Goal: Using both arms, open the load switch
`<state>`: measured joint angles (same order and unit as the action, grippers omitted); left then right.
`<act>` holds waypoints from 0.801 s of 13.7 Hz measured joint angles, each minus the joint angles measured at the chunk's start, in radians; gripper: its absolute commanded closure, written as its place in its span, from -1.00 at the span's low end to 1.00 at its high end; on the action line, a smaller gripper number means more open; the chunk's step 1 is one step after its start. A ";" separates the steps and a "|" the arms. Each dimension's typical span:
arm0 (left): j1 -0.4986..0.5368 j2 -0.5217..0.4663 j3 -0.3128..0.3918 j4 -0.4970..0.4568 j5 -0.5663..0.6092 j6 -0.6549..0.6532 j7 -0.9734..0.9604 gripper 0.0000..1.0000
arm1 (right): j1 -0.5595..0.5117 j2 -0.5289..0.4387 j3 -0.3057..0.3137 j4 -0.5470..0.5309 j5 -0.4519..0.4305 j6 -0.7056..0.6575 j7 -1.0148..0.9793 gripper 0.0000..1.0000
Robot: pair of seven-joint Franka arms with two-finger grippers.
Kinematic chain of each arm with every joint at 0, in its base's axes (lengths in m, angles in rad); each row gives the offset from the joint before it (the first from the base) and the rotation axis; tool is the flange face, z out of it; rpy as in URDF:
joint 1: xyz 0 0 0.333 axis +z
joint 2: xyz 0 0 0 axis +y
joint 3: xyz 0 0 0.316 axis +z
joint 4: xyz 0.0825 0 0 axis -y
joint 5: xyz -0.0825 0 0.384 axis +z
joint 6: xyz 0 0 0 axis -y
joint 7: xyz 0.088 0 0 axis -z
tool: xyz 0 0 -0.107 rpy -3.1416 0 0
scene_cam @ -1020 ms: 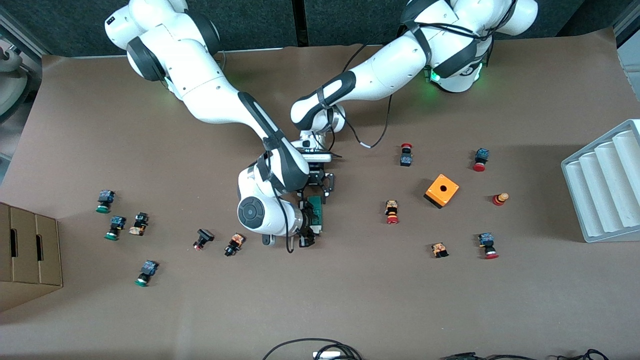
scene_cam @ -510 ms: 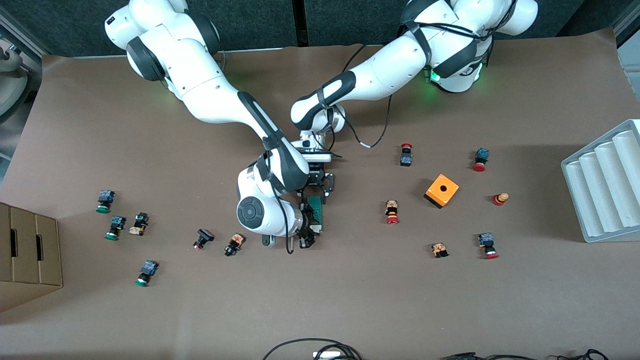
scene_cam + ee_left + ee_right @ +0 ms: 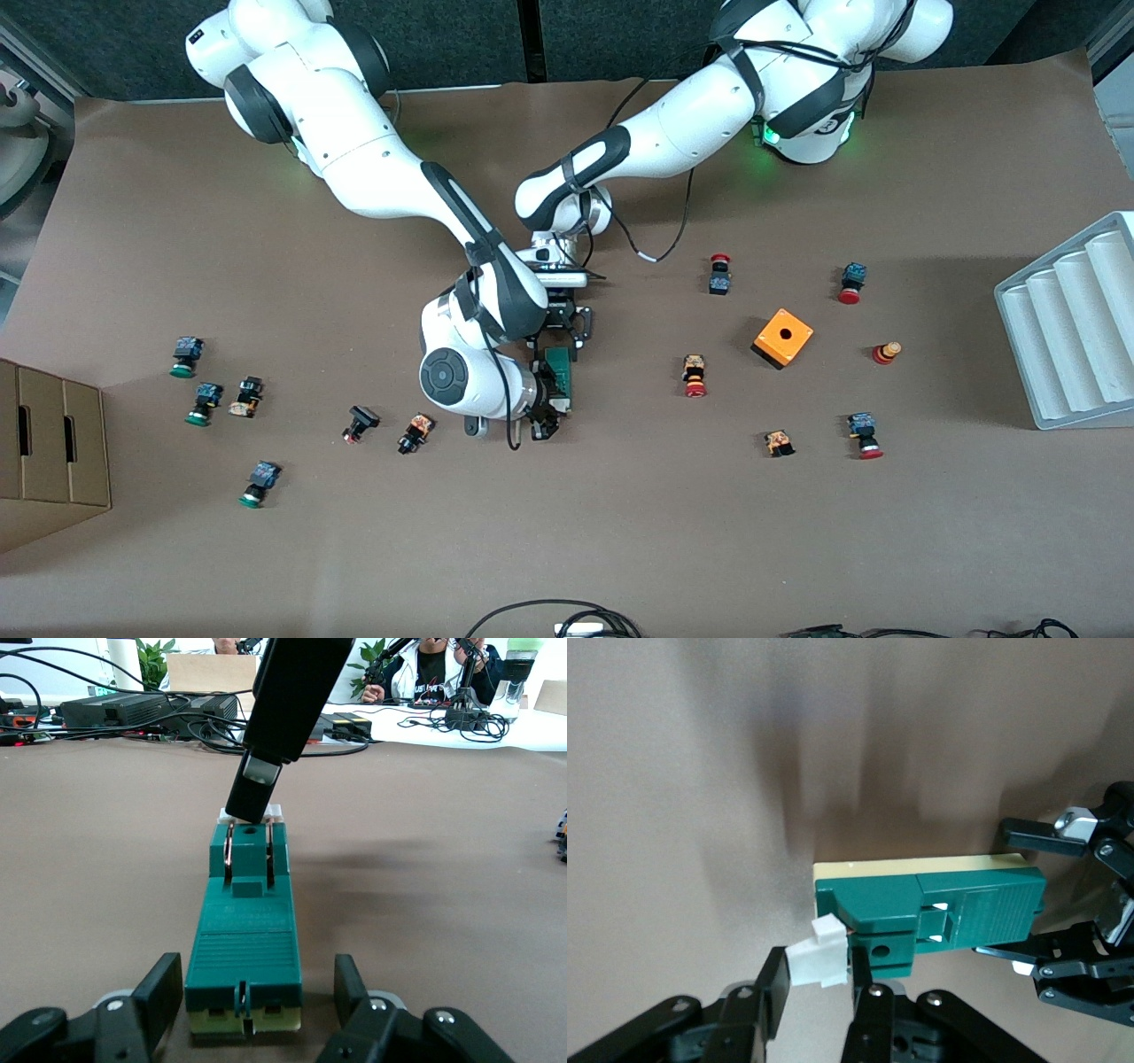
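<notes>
The dark green load switch (image 3: pixel 560 372) lies on the brown table (image 3: pixel 620 532), long axis running toward the front camera. My left gripper (image 3: pixel 565 341) is shut on the end of its body farther from that camera, a finger along each side (image 3: pixel 257 988). At the nearer end my right gripper (image 3: pixel 545 412) is shut on the small white tab (image 3: pixel 819 961), which sticks out of the green body (image 3: pixel 957 904). In the left wrist view one black finger of the right gripper (image 3: pixel 275 726) comes down onto that tab end of the switch (image 3: pixel 244 939).
An orange cube (image 3: pixel 782 337) and several red-capped push buttons (image 3: pixel 695 377) lie toward the left arm's end. Green-capped buttons (image 3: pixel 205 403) and a cardboard box (image 3: pixel 49 443) are toward the right arm's end. A white grooved tray (image 3: pixel 1072 328) stands at the table's edge.
The right gripper's fingers have drawn in on the white tab. Both arms and the switch stay where they were.
</notes>
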<state>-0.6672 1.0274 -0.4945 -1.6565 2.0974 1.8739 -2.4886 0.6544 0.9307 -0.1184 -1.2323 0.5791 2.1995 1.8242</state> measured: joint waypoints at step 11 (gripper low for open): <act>0.000 0.000 0.000 0.000 0.000 0.000 0.000 -0.55 | 0.000 -0.002 -0.006 -0.002 0.000 -0.015 -0.002 0.33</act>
<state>-0.6676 1.0274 -0.4942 -1.6565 2.0974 1.8737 -2.4886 0.6544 0.9292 -0.1247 -1.2342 0.5789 2.1845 1.8224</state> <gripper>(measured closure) 0.220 0.661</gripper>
